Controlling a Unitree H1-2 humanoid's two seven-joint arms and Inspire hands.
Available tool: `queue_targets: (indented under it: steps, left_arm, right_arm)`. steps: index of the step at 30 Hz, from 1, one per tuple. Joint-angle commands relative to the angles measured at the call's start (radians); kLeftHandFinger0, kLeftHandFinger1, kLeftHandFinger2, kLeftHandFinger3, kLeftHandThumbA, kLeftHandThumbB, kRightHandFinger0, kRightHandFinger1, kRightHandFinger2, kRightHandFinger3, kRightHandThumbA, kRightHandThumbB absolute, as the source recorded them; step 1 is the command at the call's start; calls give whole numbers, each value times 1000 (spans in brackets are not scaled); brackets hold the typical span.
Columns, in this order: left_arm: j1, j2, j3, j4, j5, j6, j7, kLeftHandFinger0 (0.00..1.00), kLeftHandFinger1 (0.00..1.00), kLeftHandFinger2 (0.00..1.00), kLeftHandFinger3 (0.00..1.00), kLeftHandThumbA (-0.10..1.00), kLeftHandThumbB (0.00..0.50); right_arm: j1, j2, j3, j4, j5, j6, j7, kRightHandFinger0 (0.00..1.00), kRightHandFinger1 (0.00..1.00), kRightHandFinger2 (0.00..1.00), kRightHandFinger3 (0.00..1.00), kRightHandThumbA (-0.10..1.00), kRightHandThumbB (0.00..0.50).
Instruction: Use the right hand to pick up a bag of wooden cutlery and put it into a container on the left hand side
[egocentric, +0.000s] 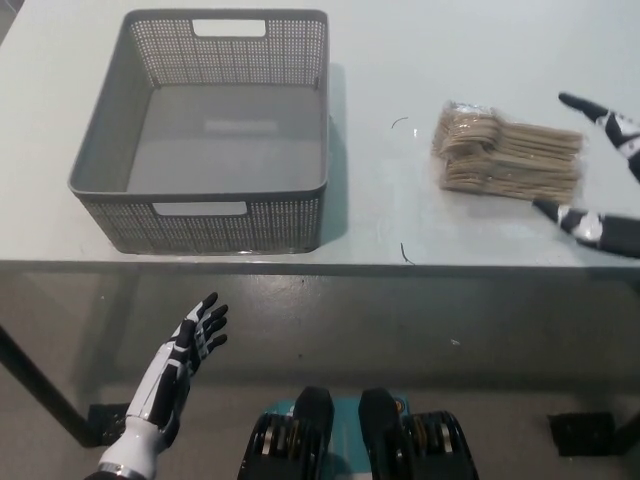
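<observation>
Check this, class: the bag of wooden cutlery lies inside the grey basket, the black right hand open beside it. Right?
No. The head view shows the bag of wooden cutlery on the white table, right of the grey basket, not inside it. The right hand is indeed open beside it; the left hand rests open below the table edge.

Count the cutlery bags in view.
1. The bag lies on the table at right, apart from the basket, beside the right hand. None shows inside the basket.
</observation>
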Motion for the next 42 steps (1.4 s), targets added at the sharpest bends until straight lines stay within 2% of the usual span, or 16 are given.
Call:
queue_targets:
  steps: [1, 17, 19, 20, 21, 22, 23, 24, 25, 30, 33, 34, 35, 36, 37, 42]
  left_arm:
    - [-11, 17, 4, -2, -13, -48, -21, 1000, 1000, 1000, 1000, 1000, 0]
    - [4, 17, 4, 7, 0, -54, -18, 1000, 1000, 1000, 1000, 1000, 0]
    - [5, 17, 3, 6, -2, -54, -19, 1000, 1000, 1000, 1000, 1000, 0]
    - [6, 18, 3, 5, 1, -52, -19, 1000, 1000, 1000, 1000, 1000, 0]
    - [6, 19, 3, 4, 1, -52, -19, 1000, 1000, 1000, 1000, 1000, 0]
    - [5, 19, 3, 4, 1, -53, -19, 1000, 1000, 1000, 1000, 1000, 0]
    - [4, 20, 3, 5, 3, -51, -18, 1000, 1000, 1000, 1000, 1000, 5]
    - [4, 20, 3, 3, 3, -49, -18, 1000, 1000, 1000, 1000, 1000, 7]
    - [6, 20, 4, 1, 3, -47, -18, 1000, 1000, 1000, 1000, 1000, 9]
    - [20, 19, 8, 0, -13, -51, -23, 1000, 1000, 1000, 1000, 1000, 3]
    - [19, 23, 7, 8, -10, -60, -27, 1000, 1000, 1000, 1000, 1000, 0]
    - [18, 23, 5, 10, -1, -64, -23, 1000, 1000, 1000, 1000, 1000, 0]
    - [16, 23, 5, 11, 1, -64, -22, 1000, 1000, 1000, 1000, 1000, 0]
    - [16, 23, 5, 13, 0, -64, -22, 1000, 1000, 1000, 1000, 1000, 0]
    - [16, 23, 6, 12, 1, -62, -20, 1000, 1000, 1000, 1000, 1000, 0]
    - [27, 18, 7, 11, -7, -58, -21, 1000, 1000, 1000, 1000, 1000, 1]
  right_arm:
    - [-158, -76, 54, 41, -140, 122, 84, 1000, 1000, 1000, 1000, 625, 500]
    - [-550, -69, 270, 542, -224, 96, 209, 1000, 1000, 1000, 1000, 666, 500]
    - [-579, -54, 271, 615, -190, 61, 218, 1000, 1000, 1000, 1000, 714, 500]
    - [-591, -50, 264, 645, -156, 28, 232, 1000, 1000, 1000, 1000, 830, 500]
    - [-591, -47, 256, 655, -140, 15, 233, 1000, 1000, 1000, 1000, 956, 439]
    - [-591, -43, 245, 665, -122, 1, 234, 1000, 1000, 1000, 1000, 1000, 441]
    - [-584, -28, 209, 682, -81, -22, 215, 1000, 1000, 1000, 1000, 1000, 311]
    - [-577, -15, 179, 691, -47, -51, 198, 1000, 1000, 1000, 1000, 949, 174]
    - [-568, -3, 153, 693, -23, -73, 181, 1000, 1000, 1000, 1000, 691, 103]
    - [-515, 56, 61, 665, 8, -156, 98, 1000, 1000, 1000, 1000, 261, 64]
    - [-513, 47, 46, 613, -10, -134, 112, 1000, 1000, 1000, 1000, 264, 123]
    - [-521, 33, 55, 598, -24, -110, 134, 1000, 1000, 1000, 1000, 372, 205]
    - [-537, 9, 82, 592, -50, -102, 168, 1000, 1000, 1000, 1000, 579, 329]
    - [-544, 2, 93, 593, -59, -103, 179, 1000, 1000, 1000, 1000, 659, 369]
    - [-562, -17, 120, 586, -76, -86, 219, 1000, 1000, 1000, 1000, 786, 492]
    - [-603, -38, 190, 606, -110, -81, 265, 1000, 1000, 1000, 1000, 800, 500]
